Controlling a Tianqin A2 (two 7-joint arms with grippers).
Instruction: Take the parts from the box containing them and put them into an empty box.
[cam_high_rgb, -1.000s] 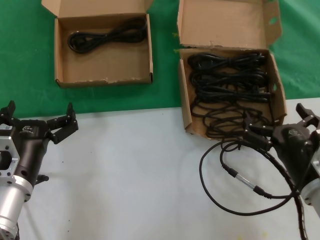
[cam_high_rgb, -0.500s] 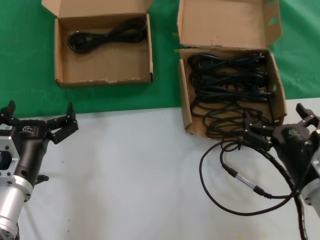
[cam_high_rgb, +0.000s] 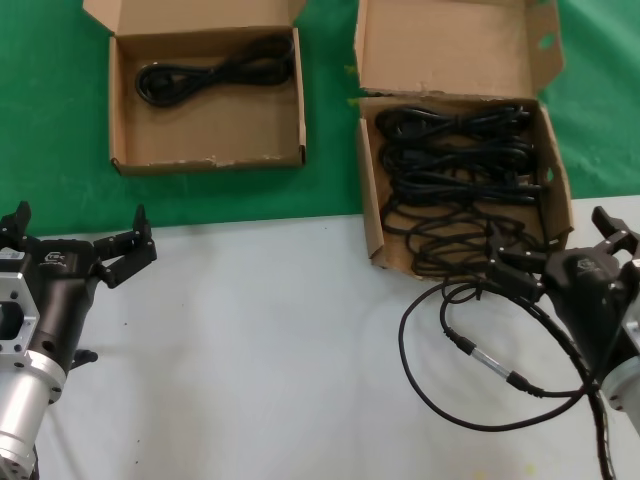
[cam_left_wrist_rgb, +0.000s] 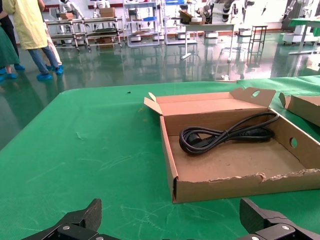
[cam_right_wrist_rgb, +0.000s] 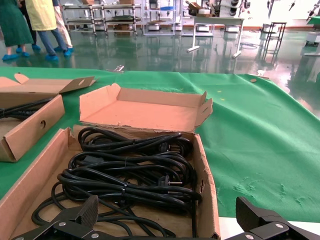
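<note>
Nothing had shifted since the earlier frames. Nearest, the left gripper (cam_high_rgb: 75, 240) hung with fingers spread over the grey table (cam_high_rgb: 260, 350), and the right gripper (cam_high_rgb: 560, 255), fingers apart, hovered at the front wall of the larger box (cam_high_rgb: 372, 200) full of black cables (cam_high_rgb: 455, 160). Beyond the left gripper, on the green cloth (cam_high_rgb: 50, 120), the smaller box (cam_high_rgb: 205, 158) held one cable (cam_high_rgb: 215, 70).

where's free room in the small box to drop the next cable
The smaller box holds one coiled cable along its back wall; the floor between that coil and the ragged front edge is bare. The larger box is crowded with cables.
</note>
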